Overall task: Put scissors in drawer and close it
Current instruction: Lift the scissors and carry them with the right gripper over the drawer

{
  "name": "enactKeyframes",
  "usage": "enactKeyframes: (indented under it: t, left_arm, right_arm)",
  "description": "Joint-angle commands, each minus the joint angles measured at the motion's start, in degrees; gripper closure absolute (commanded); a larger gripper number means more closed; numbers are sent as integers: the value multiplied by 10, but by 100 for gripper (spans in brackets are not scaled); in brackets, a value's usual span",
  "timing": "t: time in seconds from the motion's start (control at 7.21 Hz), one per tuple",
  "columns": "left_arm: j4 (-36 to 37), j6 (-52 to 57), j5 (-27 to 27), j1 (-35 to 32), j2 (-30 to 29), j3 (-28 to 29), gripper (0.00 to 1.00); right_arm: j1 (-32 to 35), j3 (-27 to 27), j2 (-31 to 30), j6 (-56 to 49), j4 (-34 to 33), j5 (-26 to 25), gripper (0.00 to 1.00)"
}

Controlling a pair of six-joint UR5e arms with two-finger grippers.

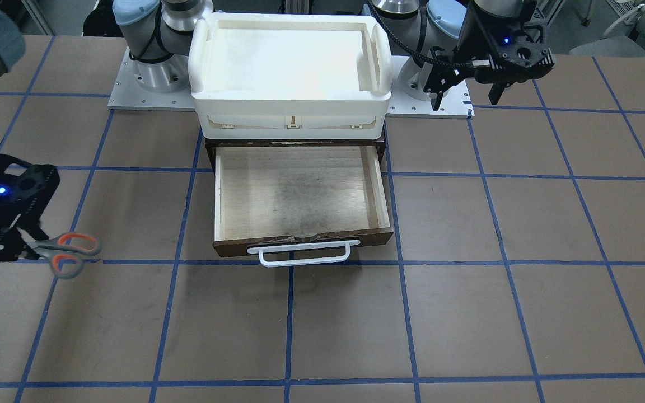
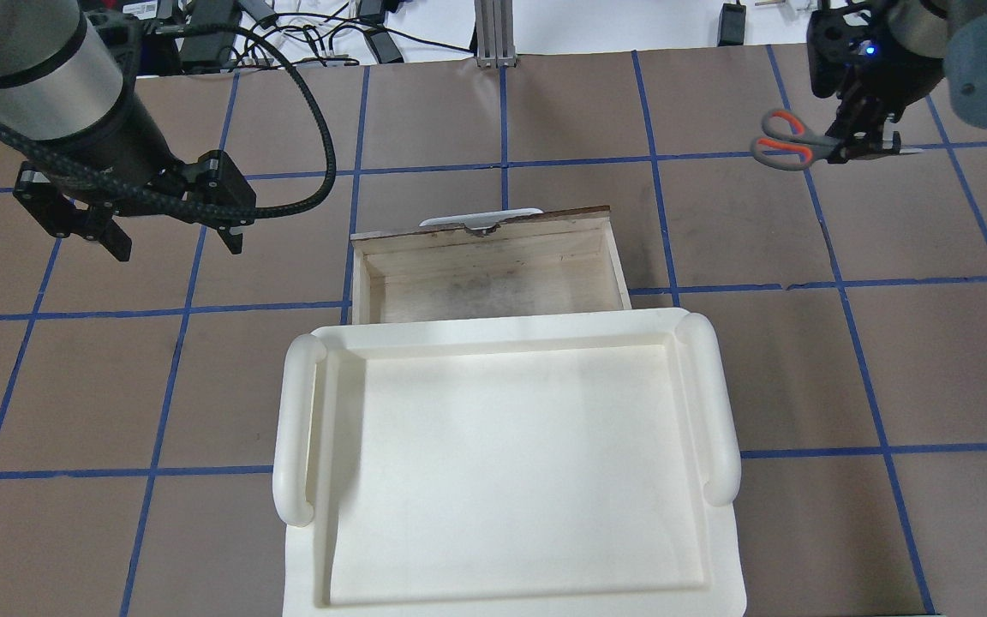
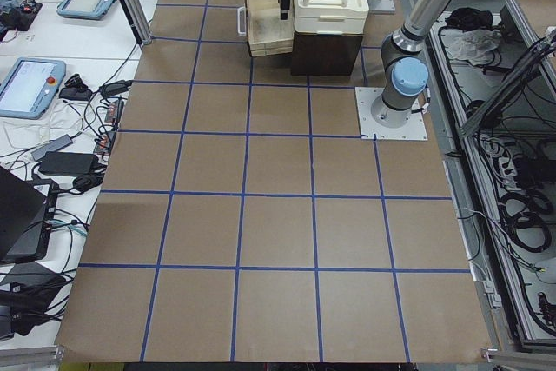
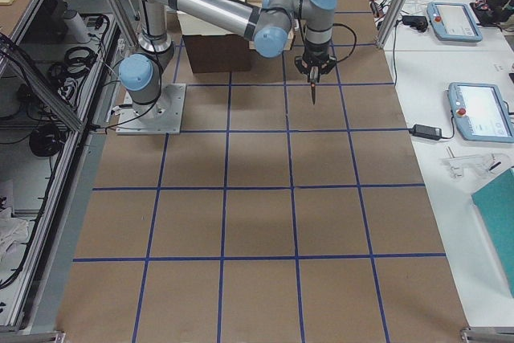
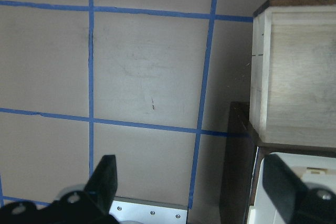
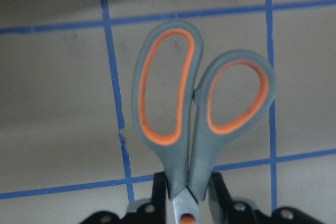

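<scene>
My right gripper [image 1: 17,246] is shut on the scissors [image 1: 70,254] near their pivot, with the blades flat and the grey, orange-lined handles pointing toward the drawer side. The scissors [image 6: 197,108] fill the right wrist view, and the overhead view shows them [image 2: 785,141] far to the right of the drawer, with the gripper [image 2: 862,141] beside them. The drawer [image 1: 300,193] is pulled open and its pale wood inside is bare. Its white handle [image 1: 300,254] faces away from me. My left gripper [image 2: 176,244] is open and empty, hanging left of the drawer [image 2: 485,274].
A large white plastic bin [image 1: 289,112] sits on top of the dark cabinet, above the drawer. It also shows in the overhead view [image 2: 296,428]. The brown table [image 1: 468,313] carries a grid of blue tape. Both arm bases stand behind the cabinet.
</scene>
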Motion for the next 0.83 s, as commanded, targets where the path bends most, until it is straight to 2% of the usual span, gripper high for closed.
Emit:
enactKeyframes:
  t: [0.0, 0.28, 0.69]
  left_arm:
    - [0, -1, 0, 0, 0, 0, 0]
    - [-1, -1, 0, 0, 1, 0, 0]
    - [0, -1, 0, 1, 0, 1, 0]
  right_arm:
    - [134, 0, -29, 81, 17, -6, 100]
    - [222, 1, -11, 145, 26, -4, 100]
    - [310, 1, 16, 198, 30, 2, 100]
